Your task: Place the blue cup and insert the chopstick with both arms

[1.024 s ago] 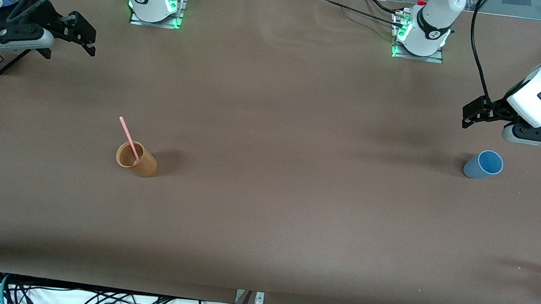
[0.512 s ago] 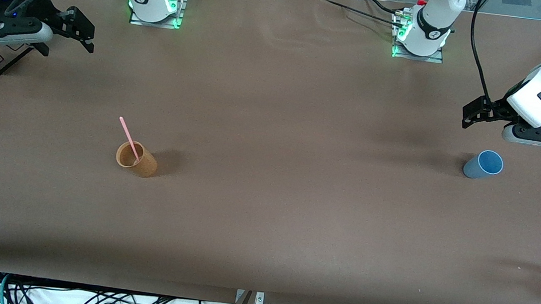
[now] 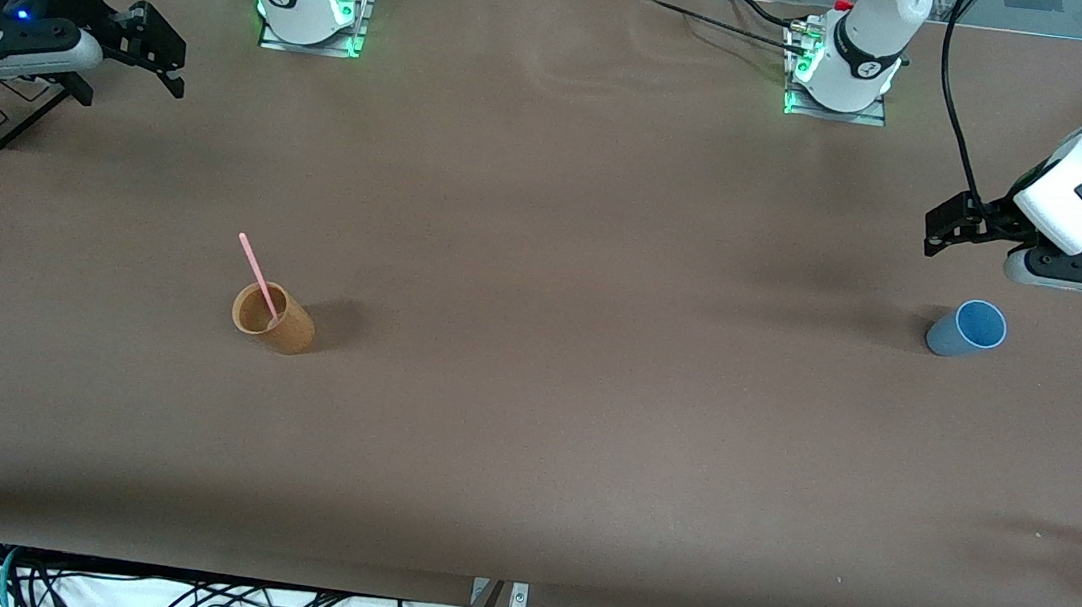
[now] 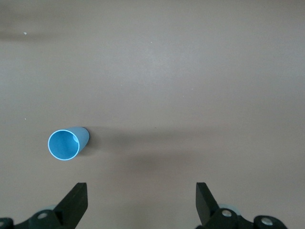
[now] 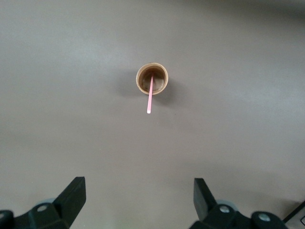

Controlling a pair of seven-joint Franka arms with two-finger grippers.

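1. A brown tabletop is carrying everything.
2. The left tool, empty with fingers spread wide, is hovering over the tabletop near the blue cup, which is standing upright toward the left arm's end.
3. The right tool, likewise spread and empty, is hanging over its own end.
4. An orange-brown cup is standing toward the right arm's end.
5. The pink chopstick is leaning inside that orange-brown cup.

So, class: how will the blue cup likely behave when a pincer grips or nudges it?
The blue cup is small, plain and empty, so probably light. Its smooth round wall may slip. Standing upright and handleless, a sideways nudge could tip it; then it would likely roll.
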